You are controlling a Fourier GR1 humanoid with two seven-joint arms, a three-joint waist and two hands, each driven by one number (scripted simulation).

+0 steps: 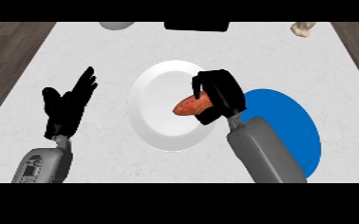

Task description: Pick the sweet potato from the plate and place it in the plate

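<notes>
A: Where is the sweet potato (192,106) seen?

B: It is seen over the right part of the white plate (155,123), clasped by the right hand (221,97). One orange end sticks out to the left of the black fingers; the other end is hidden inside the hand.

A: How is that hand closed?

B: Its fingers and thumb are curled round the sweet potato. Whether the sweet potato touches the white plate cannot be told from this steep view.

A: And the blue plate (294,128)?

B: It is laid just right of the white plate, partly covered by the grey right forearm (263,152), which is stretched across it from the lower edge.

A: What is noted of the left hand (67,104)?

B: It is held at the left of the view, well apart from both plates, with fingers straight and spread, nothing in it.

A: Anything else on the worktop (91,52)?

B: Along the far edge a pale rounded object (116,25), a black object (196,26) and a cream-coloured thing (304,28) are seen, all cut off by the view. Dark wood is shown either side of the pale marbled worktop.
</notes>
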